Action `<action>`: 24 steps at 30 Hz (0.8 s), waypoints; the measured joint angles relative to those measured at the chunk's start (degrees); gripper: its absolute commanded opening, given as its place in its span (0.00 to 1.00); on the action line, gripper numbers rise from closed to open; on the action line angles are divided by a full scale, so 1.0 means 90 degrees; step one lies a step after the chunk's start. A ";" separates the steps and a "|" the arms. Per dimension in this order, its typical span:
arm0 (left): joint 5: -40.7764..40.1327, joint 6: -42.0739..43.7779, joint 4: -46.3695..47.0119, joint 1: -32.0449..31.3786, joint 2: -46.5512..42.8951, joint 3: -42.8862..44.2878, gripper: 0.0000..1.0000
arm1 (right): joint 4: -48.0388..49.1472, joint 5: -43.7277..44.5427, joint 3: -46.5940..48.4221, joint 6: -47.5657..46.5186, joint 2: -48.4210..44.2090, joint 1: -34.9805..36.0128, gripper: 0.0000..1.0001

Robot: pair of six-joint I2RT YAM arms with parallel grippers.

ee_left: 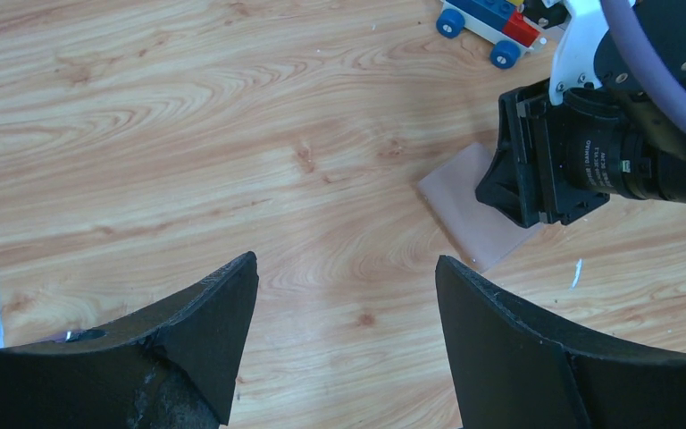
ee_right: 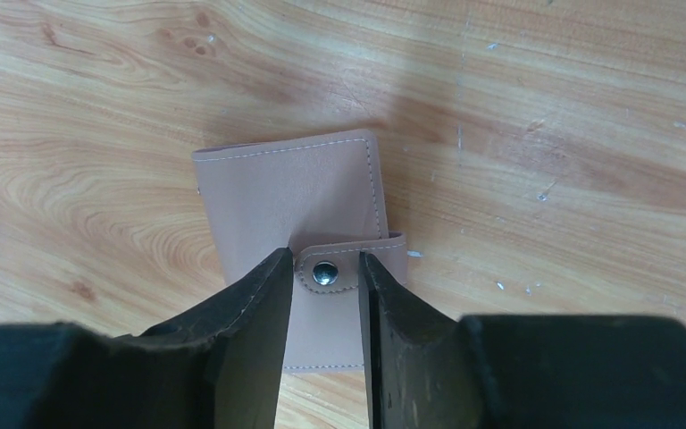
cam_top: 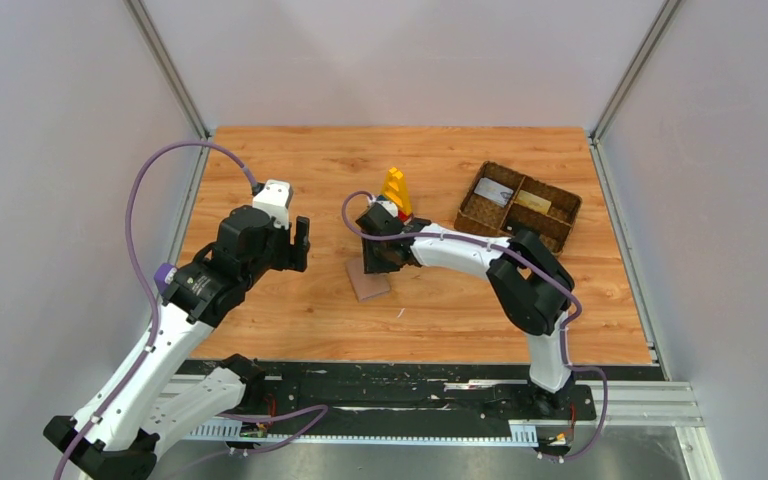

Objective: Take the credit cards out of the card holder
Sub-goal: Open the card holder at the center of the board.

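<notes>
Straddling the snap tab (ee_right: 350, 265) of the closed pinkish card holder (ee_right: 290, 192), the right gripper (ee_right: 323, 259) shows narrow jaws, actual pinch unclear, while the left gripper (ee_left: 347, 268) hangs wide open beside it.

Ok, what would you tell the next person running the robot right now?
Left gripper: open, empty, above the table.
Right gripper: jaws close either side of the snap tab; grip unclear.
Holder: shut, snapped, flat on the table.
Cards: none surely seen; flat bits in the basket unclear.
Done: nothing visibly. Left: unsnap, open, pull cards out.
</notes>
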 measured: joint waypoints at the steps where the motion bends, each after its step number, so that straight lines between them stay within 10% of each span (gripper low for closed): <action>1: -0.0002 0.0000 -0.0002 0.0000 0.0000 0.0000 0.81 | -0.0041 0.0087 0.0032 0.0000 0.0017 0.0036 0.34; 9: -0.0051 0.0000 0.0000 0.0000 -0.0012 0.0000 0.81 | -0.0248 0.0644 0.0138 -0.0005 0.0083 0.0187 0.00; 24: -0.0151 -0.0005 0.0002 0.0000 -0.0041 -0.0044 0.81 | -0.0041 0.0629 -0.0238 0.0010 -0.0211 0.0197 0.00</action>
